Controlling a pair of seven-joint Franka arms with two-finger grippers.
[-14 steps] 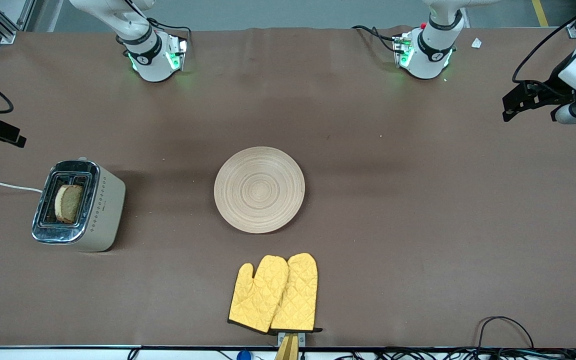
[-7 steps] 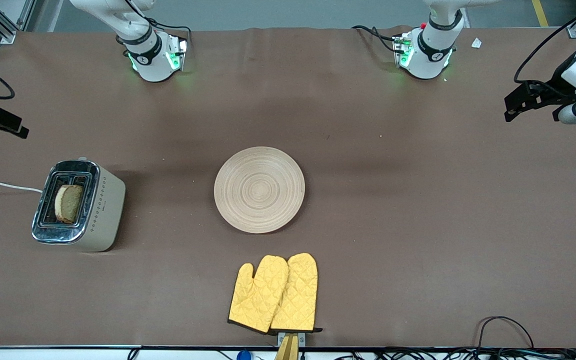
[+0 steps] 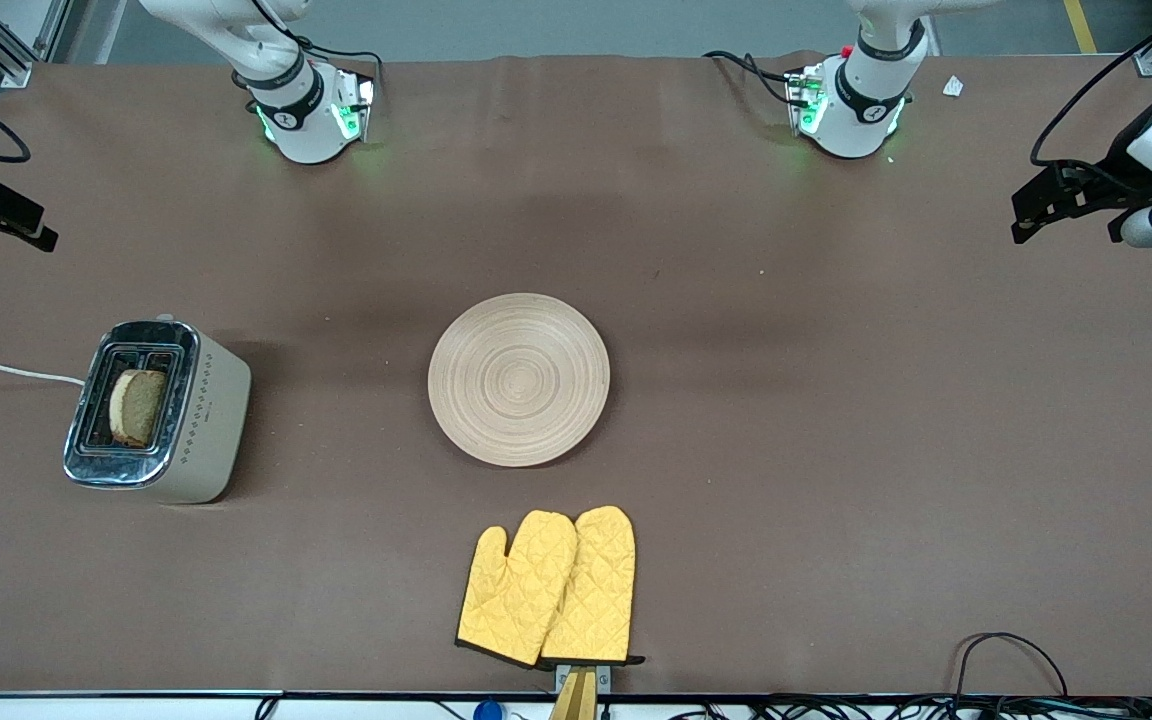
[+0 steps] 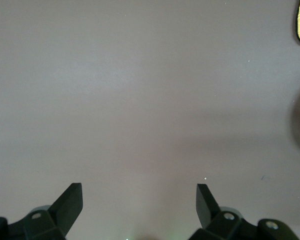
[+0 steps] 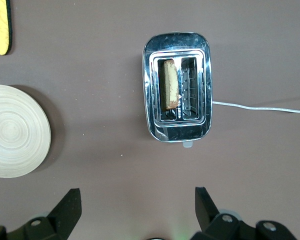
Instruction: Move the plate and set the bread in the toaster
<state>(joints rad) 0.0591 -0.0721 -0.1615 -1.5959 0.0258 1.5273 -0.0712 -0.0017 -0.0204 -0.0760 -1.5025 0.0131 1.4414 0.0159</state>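
The bread (image 3: 137,407) stands upright in one slot of the toaster (image 3: 204,420) at the right arm's end of the table, the second slot empty; the plate (image 3: 519,379) lies bare at mid-table, just beside yellow oven mitts (image 3: 549,587) lying nearer the front camera. Both placements look complete, so good practice here is to keep clear: the right gripper (image 5: 135,207) hangs above the toaster, the left gripper (image 4: 138,202) over bare table (image 4: 140,100), both with jaws apart and empty.

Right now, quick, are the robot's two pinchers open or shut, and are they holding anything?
Left gripper: open, holding nothing, over bare table.
Right gripper: open, holding nothing, up above the table near the toaster.
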